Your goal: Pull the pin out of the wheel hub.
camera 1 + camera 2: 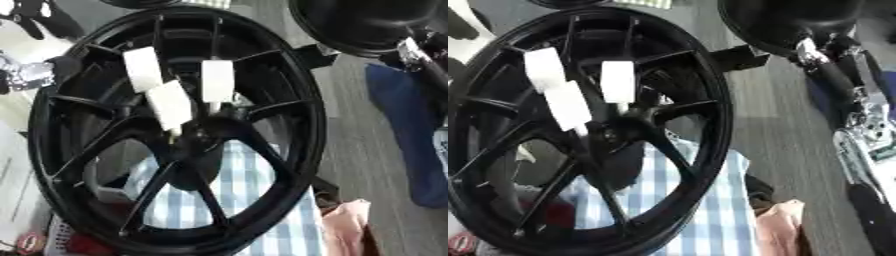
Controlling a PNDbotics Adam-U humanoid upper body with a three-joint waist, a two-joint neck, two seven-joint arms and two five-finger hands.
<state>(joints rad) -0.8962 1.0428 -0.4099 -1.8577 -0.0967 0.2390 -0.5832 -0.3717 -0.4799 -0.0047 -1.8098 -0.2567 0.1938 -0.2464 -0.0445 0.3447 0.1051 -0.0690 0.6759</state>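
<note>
At hub (197, 132): three white pins (171, 106) seated | both hands in view, fingers untellable | we judge: reach pending, next grasp one pin.

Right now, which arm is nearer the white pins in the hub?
Left. The left hand at the rim just left of the pins; right arm well clear beyond the right rim.

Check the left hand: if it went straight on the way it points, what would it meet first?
The left hand points right, into the wheel. The black wheel rim beside it probably comes first, then the leftmost white pin. Depth is unclear.
</note>
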